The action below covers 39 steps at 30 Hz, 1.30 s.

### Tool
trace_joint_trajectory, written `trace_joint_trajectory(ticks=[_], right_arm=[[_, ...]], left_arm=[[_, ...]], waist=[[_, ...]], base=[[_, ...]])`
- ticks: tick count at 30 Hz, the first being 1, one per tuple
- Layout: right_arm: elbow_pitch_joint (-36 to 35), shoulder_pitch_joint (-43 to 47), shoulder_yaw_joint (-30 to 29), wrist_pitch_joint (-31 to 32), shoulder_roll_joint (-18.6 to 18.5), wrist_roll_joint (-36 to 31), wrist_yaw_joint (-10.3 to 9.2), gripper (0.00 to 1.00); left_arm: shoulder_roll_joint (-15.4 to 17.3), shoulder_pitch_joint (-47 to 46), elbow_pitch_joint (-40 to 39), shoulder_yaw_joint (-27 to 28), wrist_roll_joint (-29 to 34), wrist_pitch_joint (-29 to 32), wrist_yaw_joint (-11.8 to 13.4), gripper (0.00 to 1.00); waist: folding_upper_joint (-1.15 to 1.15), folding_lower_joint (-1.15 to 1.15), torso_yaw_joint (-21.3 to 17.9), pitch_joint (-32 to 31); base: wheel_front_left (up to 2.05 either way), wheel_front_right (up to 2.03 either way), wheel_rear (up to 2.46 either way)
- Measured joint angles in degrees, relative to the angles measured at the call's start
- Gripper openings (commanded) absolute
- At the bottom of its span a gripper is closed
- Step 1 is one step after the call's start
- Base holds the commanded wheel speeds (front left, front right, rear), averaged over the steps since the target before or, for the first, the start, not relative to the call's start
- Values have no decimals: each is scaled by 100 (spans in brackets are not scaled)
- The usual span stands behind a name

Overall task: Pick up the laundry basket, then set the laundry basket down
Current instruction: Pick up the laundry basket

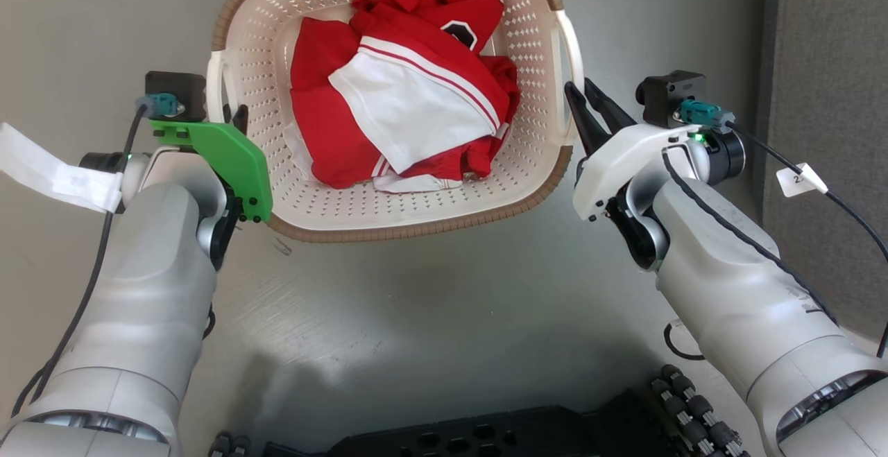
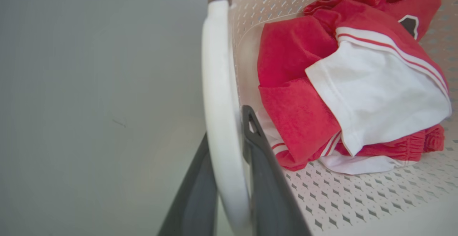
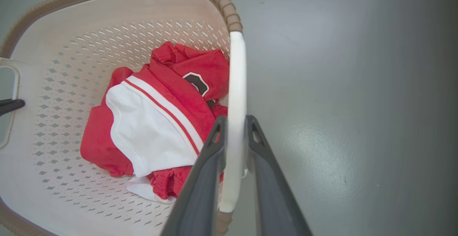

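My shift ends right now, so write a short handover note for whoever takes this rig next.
Left claw: shut on the laundry basket at its left handle.
Right claw: shut on its right handle.
The basket is in front of the robot, between both arms, with red and white clothes inside.
Done: both handles gripped.
Unclear: whether it is off the grey floor.
To do: lift if needed, then set it down.

One laundry basket (image 1: 263,62). Two white handles on it: left handle (image 1: 214,86), right handle (image 1: 570,48). Two grippers, left gripper (image 2: 227,125) and right gripper (image 3: 236,119), one clamped on each handle. Inside the basket, one red-and-white clothing heap (image 1: 402,96), garment count unclear. Beside the basket, two paper tags: left tag (image 1: 48,169), right tag (image 1: 799,179).
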Motion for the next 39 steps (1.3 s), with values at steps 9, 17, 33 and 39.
trace_joint_trajectory(ticks=[9,17,33,39], right_arm=[[360,4,125,64,7,152,-51,0],[636,36,275,281,41,292,4,0],[1029,422,449,795,119,712,160,0],[1139,597,492,943,131,845,212,0]], left_arm=[[-133,19,179,-133,-261,-15,0,0],[-179,277,301,-260,-495,18,0,0],[-203,900,357,-531,-1088,488,0,0],[-216,1104,352,-599,-1358,683,0,0]], waist=[[0,0,-1,-207],[0,0,-23,-492],[0,0,-82,-1278],[0,0,-98,-1639]], base=[[0,0,0],[0,0,0],[0,0,0],[0,0,0]])
